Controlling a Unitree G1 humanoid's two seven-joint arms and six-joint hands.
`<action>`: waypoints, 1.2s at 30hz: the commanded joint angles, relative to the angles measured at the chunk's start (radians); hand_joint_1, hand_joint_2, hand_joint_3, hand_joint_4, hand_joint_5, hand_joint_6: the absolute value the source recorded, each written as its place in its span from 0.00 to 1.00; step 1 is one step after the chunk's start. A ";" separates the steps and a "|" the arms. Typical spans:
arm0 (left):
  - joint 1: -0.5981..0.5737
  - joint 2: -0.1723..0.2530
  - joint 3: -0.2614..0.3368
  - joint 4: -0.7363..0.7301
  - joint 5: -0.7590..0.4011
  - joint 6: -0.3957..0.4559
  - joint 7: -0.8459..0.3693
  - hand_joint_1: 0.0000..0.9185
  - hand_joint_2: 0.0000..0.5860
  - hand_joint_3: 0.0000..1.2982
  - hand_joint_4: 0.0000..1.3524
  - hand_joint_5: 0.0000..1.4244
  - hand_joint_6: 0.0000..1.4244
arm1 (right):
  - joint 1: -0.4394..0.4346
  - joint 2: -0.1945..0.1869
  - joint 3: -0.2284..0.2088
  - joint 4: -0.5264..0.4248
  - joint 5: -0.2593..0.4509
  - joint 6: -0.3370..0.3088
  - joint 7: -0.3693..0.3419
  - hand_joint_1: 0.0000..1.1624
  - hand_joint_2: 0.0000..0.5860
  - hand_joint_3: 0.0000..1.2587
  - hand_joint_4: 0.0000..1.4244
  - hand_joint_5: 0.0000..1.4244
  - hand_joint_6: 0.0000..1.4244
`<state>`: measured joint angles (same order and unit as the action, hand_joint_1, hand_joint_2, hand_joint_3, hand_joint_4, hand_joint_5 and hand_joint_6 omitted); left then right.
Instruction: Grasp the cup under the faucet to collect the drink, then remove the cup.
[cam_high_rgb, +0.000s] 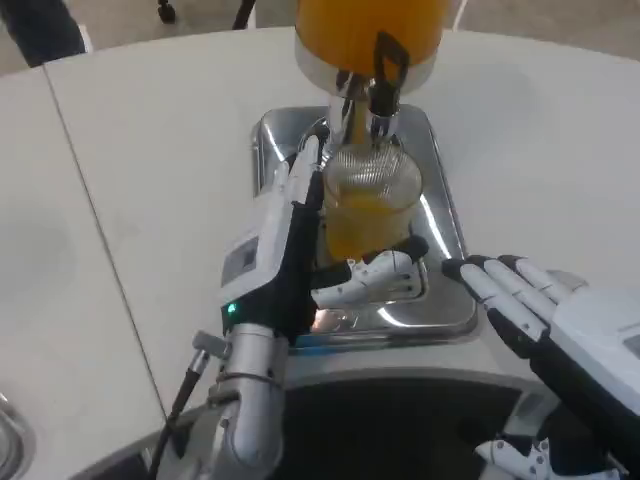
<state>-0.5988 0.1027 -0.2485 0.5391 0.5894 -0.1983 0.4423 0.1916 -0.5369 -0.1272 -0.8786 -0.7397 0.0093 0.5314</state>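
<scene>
At a white table (150, 150), the orange drink dispenser (368, 25) stands at the far edge w/ its silver drip tray (445, 215) in front, and the clear cup (372, 195) sits upright on that tray directly under the faucet (372, 95). Cup's long axis runs vertical, mouth up, just below the spout. It holds orange drink to roughly the halfway mark, upper part clear. Whether liquid is flowing right now is hard to tell; a thin orange streak shows near the spout.

The robot's left hand (300, 250) is wrapped on the cup: palm and fingers against the cup's left side, w/ one digit curled across the front near the base. So the task's thing lies right inside that grasp, immediately to the hand's right. The right hand (540, 300) rests near the tray's front-right corner, fingers straight, slightly apart, tips pointing toward the cup, holding nothing; it's close but clearly the farther of the two.

Judged from this: filling is underway or near done. Withdrawal likely means keeping the cup upright and drawing it back toward the robot, clear of the faucet, w/o tipping the contents.
</scene>
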 joint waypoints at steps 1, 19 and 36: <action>-0.023 -0.027 -0.013 0.040 -0.009 -0.014 0.016 0.40 0.10 0.00 0.00 0.04 0.05 | -0.018 -0.006 -0.003 -0.022 0.013 0.018 0.038 0.46 0.66 0.00 0.00 0.00 0.04; -0.040 -0.086 -0.056 0.105 -0.004 -0.003 0.122 0.50 0.11 0.00 0.00 0.19 0.20 | -0.064 0.006 -0.031 -0.067 0.055 0.129 0.115 0.43 0.68 0.00 0.00 0.00 0.07; -0.146 -0.179 -0.058 0.284 -0.022 0.053 0.250 0.45 0.08 0.10 0.16 0.46 0.62 | -0.144 0.017 0.052 0.004 -0.008 0.238 0.140 0.44 0.68 0.00 0.00 0.00 0.07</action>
<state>-0.7483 -0.0528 -0.2970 0.7885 0.5657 -0.1581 0.6862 0.0661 -0.5196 -0.0885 -0.8854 -0.7376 0.2309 0.6629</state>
